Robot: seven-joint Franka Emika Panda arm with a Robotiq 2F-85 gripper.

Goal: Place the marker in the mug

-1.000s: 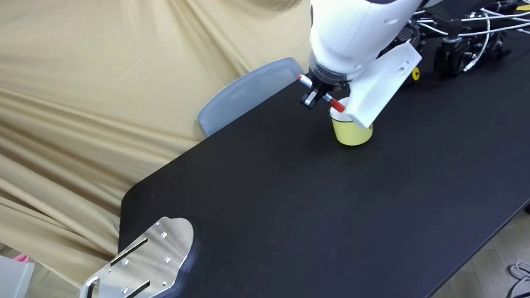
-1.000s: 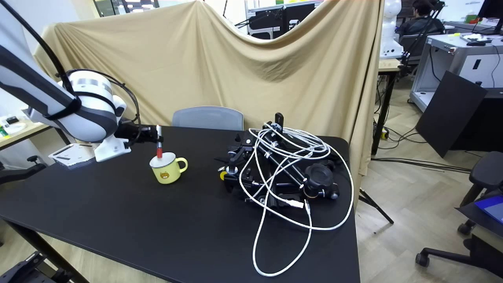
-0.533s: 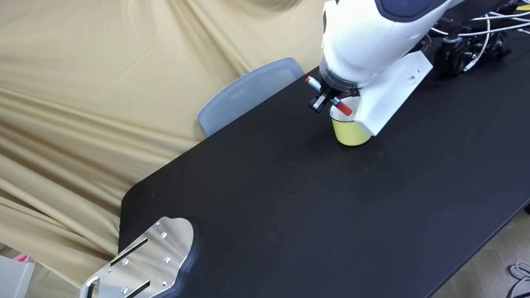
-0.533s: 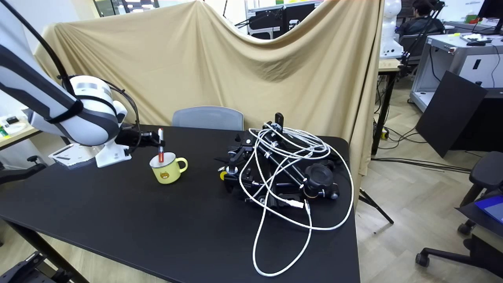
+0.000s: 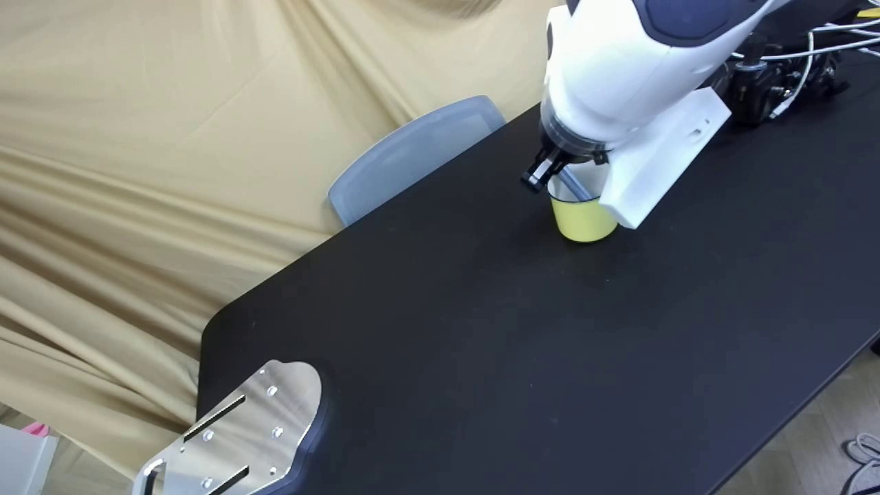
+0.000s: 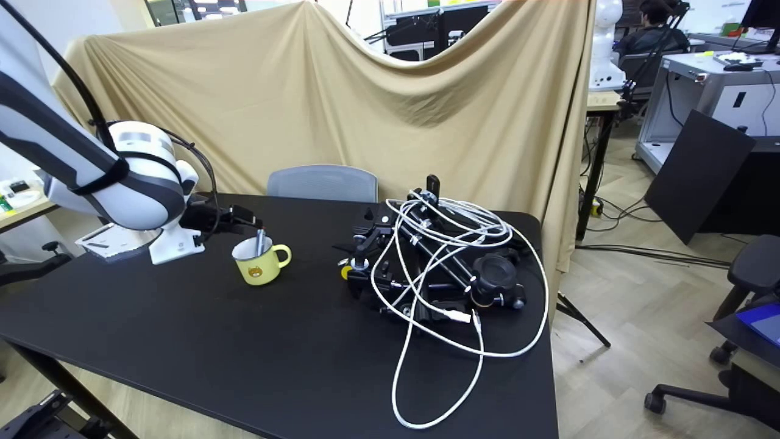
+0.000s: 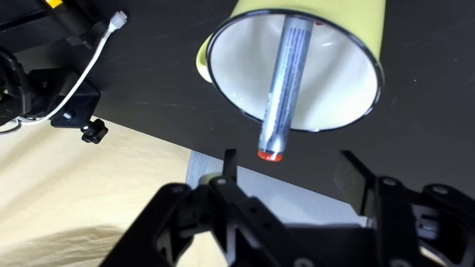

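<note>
The marker (image 7: 287,81) leans inside the mug (image 7: 237,66), its silvery-blue barrel crossing the rim and a red end poking out above it. Its lower end is down in the white interior, mostly hidden by the wall. My gripper (image 7: 288,152) stands open just past that protruding end, the fingers well apart and touching neither side of it. In both exterior views the pale yellow mug (image 5: 584,223) is upright on the black table, with the marker (image 6: 261,242) slanting out of it and the gripper (image 6: 247,221) close above the rim.
A heap of black stands and clamps (image 6: 439,262) with a looped white cable (image 6: 524,350) lies on the table beyond the mug's handle side. A grey chair back (image 5: 416,158) rises at the table edge, before a beige curtain (image 6: 341,122). A metal plate (image 5: 240,426) sits at a table corner.
A second ago the gripper held the marker red end down over the mug. It moved lower and farther over the mug, then opened, and the marker dropped in and now leans there.
</note>
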